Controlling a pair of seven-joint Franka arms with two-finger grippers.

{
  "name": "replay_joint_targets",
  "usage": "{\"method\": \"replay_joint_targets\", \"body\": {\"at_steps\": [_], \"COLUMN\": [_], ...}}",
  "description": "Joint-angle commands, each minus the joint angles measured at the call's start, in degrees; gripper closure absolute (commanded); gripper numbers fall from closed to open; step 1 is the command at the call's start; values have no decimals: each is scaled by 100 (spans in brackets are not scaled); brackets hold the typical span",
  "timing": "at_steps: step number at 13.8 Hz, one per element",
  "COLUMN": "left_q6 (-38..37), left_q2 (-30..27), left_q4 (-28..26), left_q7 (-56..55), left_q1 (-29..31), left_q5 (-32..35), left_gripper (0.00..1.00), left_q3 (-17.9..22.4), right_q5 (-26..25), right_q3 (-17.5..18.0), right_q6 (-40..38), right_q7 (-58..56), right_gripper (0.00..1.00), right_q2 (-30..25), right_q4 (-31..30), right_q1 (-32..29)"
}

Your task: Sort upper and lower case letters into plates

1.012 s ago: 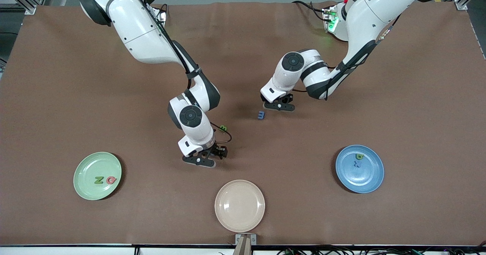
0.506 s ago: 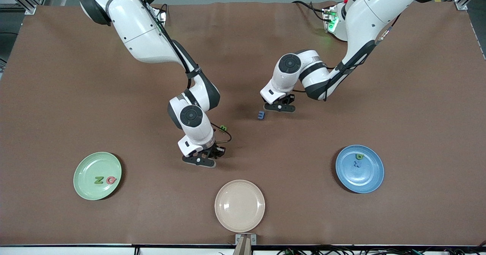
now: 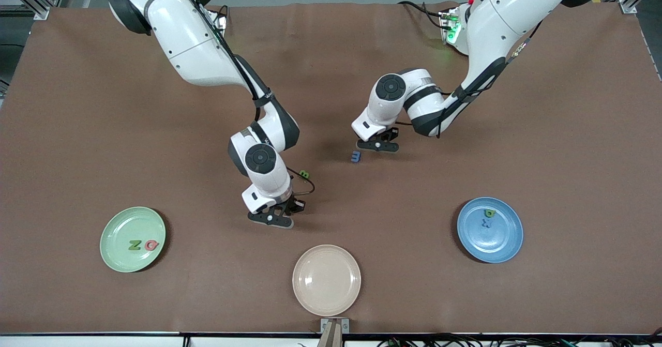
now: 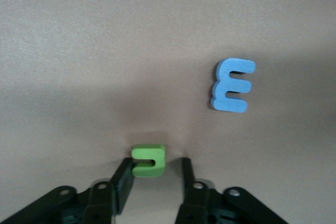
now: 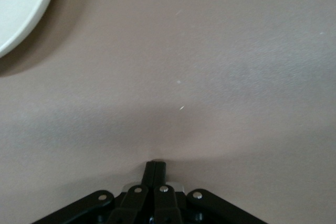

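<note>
While its elbow is bent high above the middle of the table, the left gripper [image 4: 157, 174] hangs low with its wrist pointed straight down, its two black fingers [image 4: 122, 184] parted around a small green letter [image 4: 148, 160]; one finger lies against the letter's side and the other stands a little apart from it, so nothing is clamped. A blue letter E [image 4: 232, 85] lies flat on the brown table [image 3: 517, 145] near that green piece, just nearer the front camera than the left gripper [image 3: 376, 145]. The right gripper [image 5: 156, 170] has its fingers pressed together on nothing, poised low over bare table between the green letter and the cream plate [image 3: 326, 279], its forearm sloping down from the right arm's base. Another small green letter [image 3: 304, 174] lies beside the right wrist. The mint green plate [image 3: 116, 228] sits toward the right arm's end of the table with a green Z [image 3: 135, 244] and a red letter [image 3: 151, 244] in it. The blue plate [image 3: 504, 238] sits toward the left arm's end, holding a green letter and a blue one.
</note>
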Motion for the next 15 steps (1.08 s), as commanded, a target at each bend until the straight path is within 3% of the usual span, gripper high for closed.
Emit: {"method": "replay_joint_targets", "body": {"at_steps": [1, 2, 3, 7, 11, 12, 15], "left_q6": [-140, -254, -412, -834, -1011, -1002, -1019], "left_q2": [22, -13, -100, -812, -813, -778, -646], "left_q4": [104, 148, 209, 429, 798, 877, 1176], "left_q7": [-99, -90, -99, -380, -188, -30, 550], "left_q1": [-58, 29, 82, 756, 1496, 1706, 2260], "left_q5": [122, 131, 122, 16, 43, 95, 95], "left_gripper": [100, 100, 100, 100, 100, 100, 100], "left_q3": [65, 65, 56, -14, -85, -85, -32], "right_q5": [60, 69, 69, 61, 61, 61, 61], "right_q3": [42, 42, 42, 42, 51, 51, 51], "right_q6": [-115, -159, -290, -423, -555, -563, -678], "right_q7": [53, 53, 88, 290, 571, 589, 642], "right_gripper": [79, 53, 37, 34, 34, 38, 76], "right_q2": [-57, -74, -92, -118, -101, -100, -100], "right_q4": [15, 15, 15, 7, -55, -64, -55], "right_q1": [-71, -71, -63, 34, 165, 209, 210]}}
